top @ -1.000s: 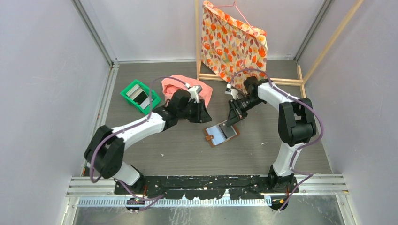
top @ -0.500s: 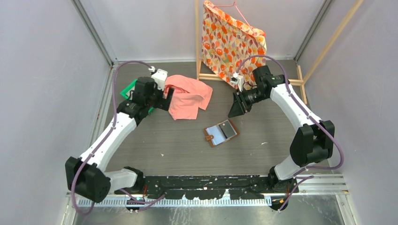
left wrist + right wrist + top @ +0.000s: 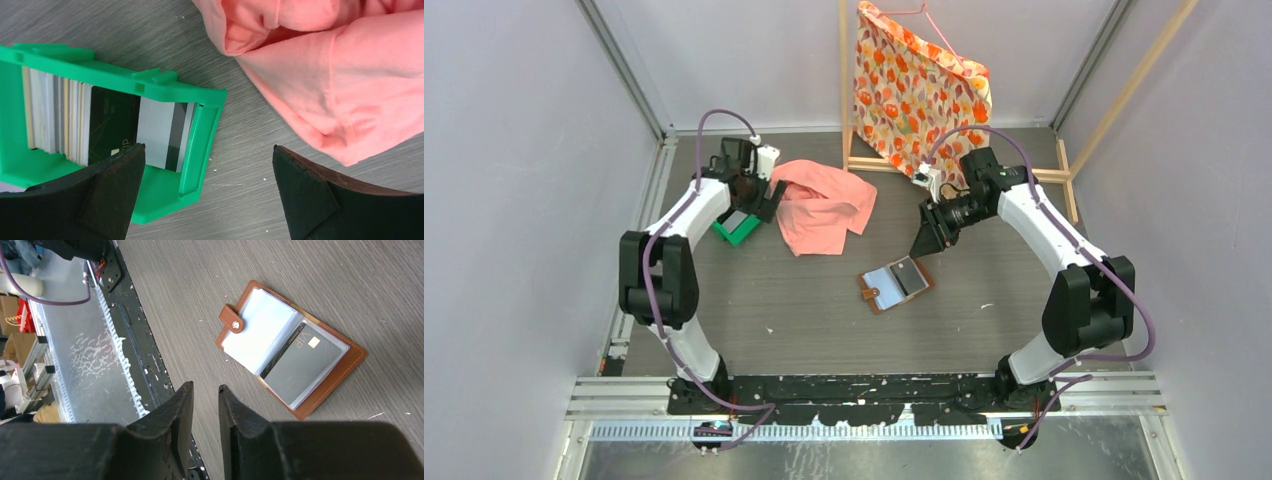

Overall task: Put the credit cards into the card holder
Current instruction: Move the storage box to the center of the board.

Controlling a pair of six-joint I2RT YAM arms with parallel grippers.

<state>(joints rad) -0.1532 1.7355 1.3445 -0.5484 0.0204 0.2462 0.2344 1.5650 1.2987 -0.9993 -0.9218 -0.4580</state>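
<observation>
The card holder [image 3: 280, 340] lies open on the table, a brown wallet [image 3: 894, 285] with a snap tab and pale pockets. One dark grey credit card [image 3: 302, 362] sits in its right pocket. Several more credit cards [image 3: 112, 125] stand on edge in a green tray [image 3: 165, 87]; the nearest are a dark one and a grey striped one [image 3: 160, 132]. My left gripper [image 3: 206, 150] hangs wide open over the tray's right end [image 3: 736, 228], holding nothing. My right gripper [image 3: 205, 386] hovers above and behind the wallet [image 3: 924, 243], its jaws a narrow gap apart with nothing between them.
A pink cloth [image 3: 824, 205] lies crumpled just right of the green tray, close to my left gripper's right finger [image 3: 320, 195]. A floral cloth [image 3: 919, 85] hangs on a wooden frame [image 3: 964, 170] at the back. Grey walls close in both sides.
My left arm swung from the table's middle back left to the green tray and opened wide. My right gripper let go at the wallet and rose; the card stays in the pocket.
</observation>
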